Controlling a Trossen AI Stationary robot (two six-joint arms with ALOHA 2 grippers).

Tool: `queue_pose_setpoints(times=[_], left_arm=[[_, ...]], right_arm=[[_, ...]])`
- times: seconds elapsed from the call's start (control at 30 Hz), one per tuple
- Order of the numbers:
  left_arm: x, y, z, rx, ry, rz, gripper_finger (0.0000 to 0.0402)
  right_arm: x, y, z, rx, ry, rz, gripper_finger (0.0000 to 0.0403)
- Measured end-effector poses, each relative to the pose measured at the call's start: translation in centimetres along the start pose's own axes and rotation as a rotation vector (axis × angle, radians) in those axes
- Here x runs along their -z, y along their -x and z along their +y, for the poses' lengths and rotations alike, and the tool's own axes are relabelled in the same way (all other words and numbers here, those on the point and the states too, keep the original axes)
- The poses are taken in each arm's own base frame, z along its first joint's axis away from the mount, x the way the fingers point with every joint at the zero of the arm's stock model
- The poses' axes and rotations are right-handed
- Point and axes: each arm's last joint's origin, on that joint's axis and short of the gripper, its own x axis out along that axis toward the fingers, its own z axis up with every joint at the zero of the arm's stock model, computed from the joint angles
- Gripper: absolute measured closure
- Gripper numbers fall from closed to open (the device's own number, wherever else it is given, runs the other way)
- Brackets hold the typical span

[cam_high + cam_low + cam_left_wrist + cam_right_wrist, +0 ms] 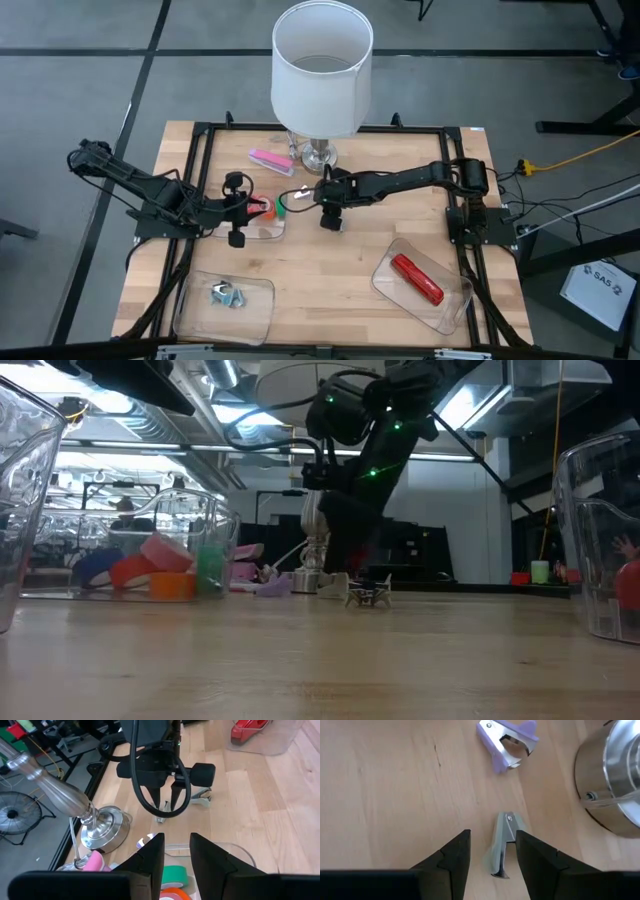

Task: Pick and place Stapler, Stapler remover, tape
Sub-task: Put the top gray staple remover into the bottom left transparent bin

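Jaws of the right gripper stand spread over a silver staple remover lying between them on the surface, a purple staple remover beyond. To grip well, I judge, lower straight and close across its narrow sides. Left gripper hovers, jaws slightly parted and empty, above the tape tray, green tape below.
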Motion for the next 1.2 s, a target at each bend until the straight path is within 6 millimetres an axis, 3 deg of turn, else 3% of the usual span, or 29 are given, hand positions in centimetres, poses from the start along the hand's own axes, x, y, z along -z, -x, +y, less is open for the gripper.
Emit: queue_pose_setpoints(times=[0.47,0.87,1.03,1.2], left_arm=[[0.0,0.0,0.0,0.000,0.000,0.000,0.0313],[0.0,0.0,0.0,-0.002,0.001,-0.001,0.0313],[0.0,0.0,0.0,-0.001,0.001,-0.001,0.0313],[0.0,0.0,0.0,-0.001,-0.010,-0.003,0.0313]], right_arm=[[0.8,-1.0,0.2,-0.017,0.027,0.068,0.0252],[0.7,-1.2,0.2,-0.001,0.023,0.068,0.0391],[0.5,-1.0,0.2,-0.010,0.015,0.070,0.0389],[0.1,0.3,0.0,-0.102,0.013,0.044,0.0398]])
